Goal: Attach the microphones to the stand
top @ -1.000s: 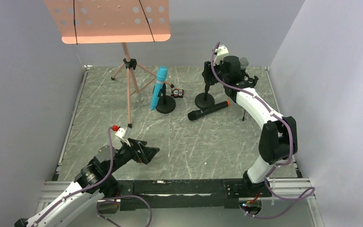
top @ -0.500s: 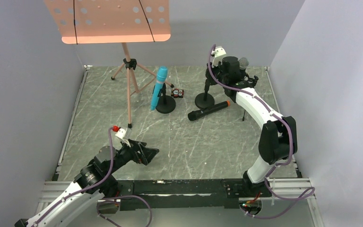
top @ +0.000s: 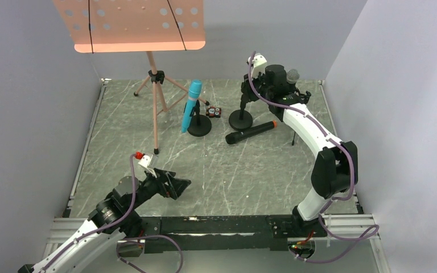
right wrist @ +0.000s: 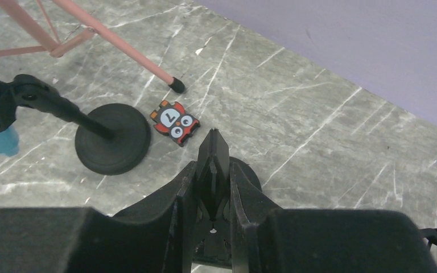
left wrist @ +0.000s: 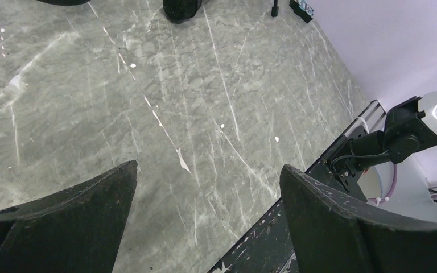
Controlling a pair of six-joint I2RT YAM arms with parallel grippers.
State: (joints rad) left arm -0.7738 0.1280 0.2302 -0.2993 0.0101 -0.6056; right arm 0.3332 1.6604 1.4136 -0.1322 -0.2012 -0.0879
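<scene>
Blue microphone point(top: 192, 105), black orange-tipped microphone point(top: 250, 132), grey white-veined table point(top: 233, 170), salmon music stand point(top: 131, 23), perhaps silver mesh head point(top: 293, 74).

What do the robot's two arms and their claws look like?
Both the left arm and right arm have white shells, black joints and a looping purple cable. The left claw and right claw are black, with tapering wedge-shaped fingers.

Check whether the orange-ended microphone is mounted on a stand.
No, the orange-ended microphone lies flat on the table.
</scene>
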